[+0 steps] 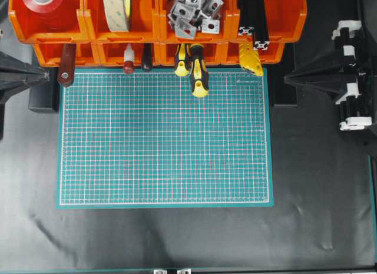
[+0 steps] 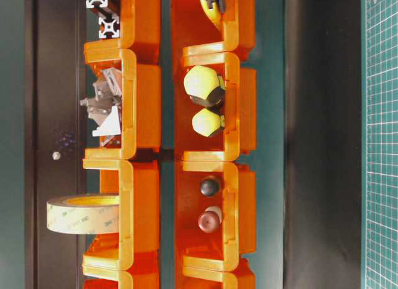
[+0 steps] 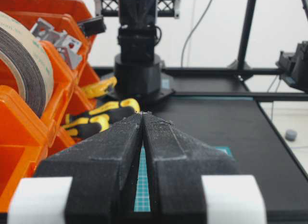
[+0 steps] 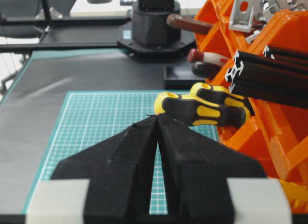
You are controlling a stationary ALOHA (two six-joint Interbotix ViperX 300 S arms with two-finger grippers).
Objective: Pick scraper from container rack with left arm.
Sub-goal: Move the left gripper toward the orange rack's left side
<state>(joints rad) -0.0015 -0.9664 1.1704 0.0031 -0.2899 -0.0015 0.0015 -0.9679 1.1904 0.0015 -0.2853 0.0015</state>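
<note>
— Left claw (image 3: 143, 119)?
— Pressed together, tips meeting, nothing pinched; parked at the bench's left edge, pointing across the green cutting mat (image 1: 165, 138).
— Right claw (image 4: 157, 120)?
— Likewise closed, empty, at the right edge.
— Scraper (image 1: 66, 66)?
— Along the far edge, in the leftmost lower bin of the container rack (image 1: 88, 26); wooden handle poking out over the mat's far-left corner. Apart from both claws.

Overhead view looks straight down on the mat (image 1: 165, 138); table-level view faces the container rack (image 2: 140, 102) closely; wrist views share its screwdrivers (image 4: 202, 108)
</note>
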